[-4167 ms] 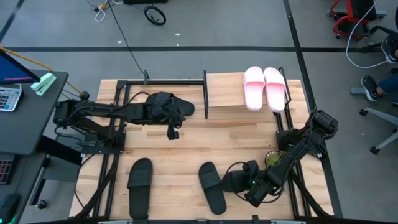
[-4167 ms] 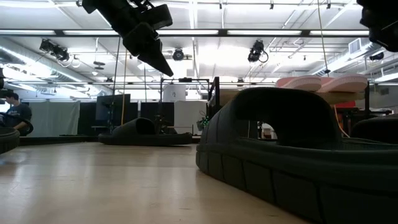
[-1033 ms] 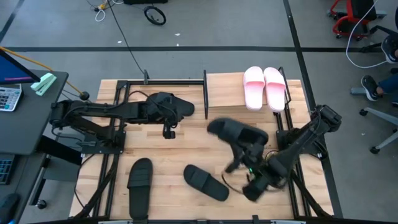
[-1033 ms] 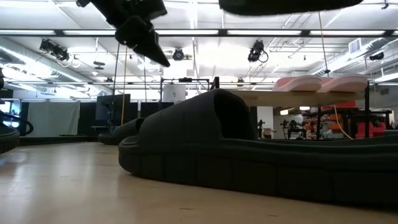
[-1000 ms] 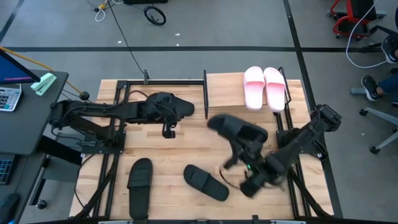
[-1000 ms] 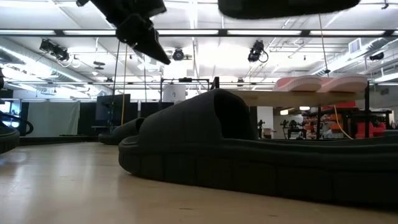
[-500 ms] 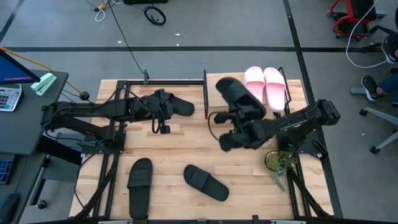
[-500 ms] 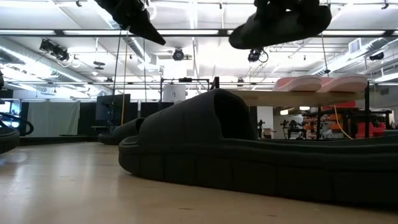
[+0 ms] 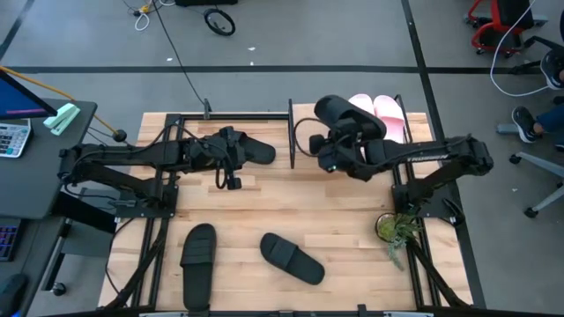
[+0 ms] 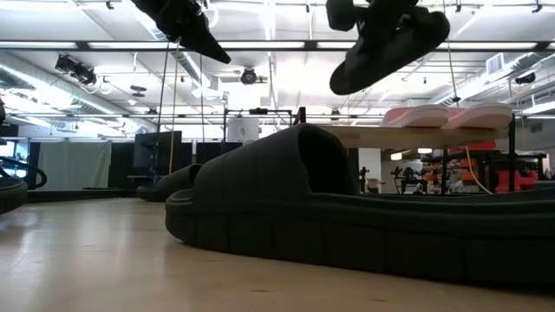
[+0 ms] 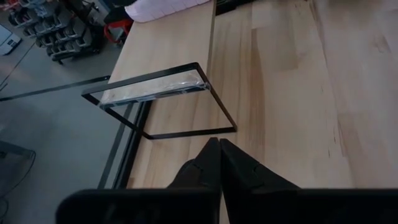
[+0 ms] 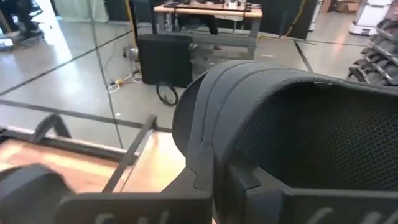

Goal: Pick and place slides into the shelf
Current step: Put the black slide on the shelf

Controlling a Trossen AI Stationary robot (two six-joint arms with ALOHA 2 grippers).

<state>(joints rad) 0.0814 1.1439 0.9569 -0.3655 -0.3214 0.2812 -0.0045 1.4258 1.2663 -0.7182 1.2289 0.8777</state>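
Above the shelf (image 9: 322,132) at twelve o'clock, my right gripper (image 9: 337,148) clamps a black slide (image 9: 339,113); left gripper (image 9: 231,181) closed, empty.

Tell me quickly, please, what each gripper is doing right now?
Left gripper: shut, empty, above the table beside a black slide.
Right gripper: shut on a black slide, raised over the shelf.

Grey concrete floor (image 9: 291,40) surrounds the wooden table (image 9: 264,211); ceiling strip lights (image 10: 260,45) glow.
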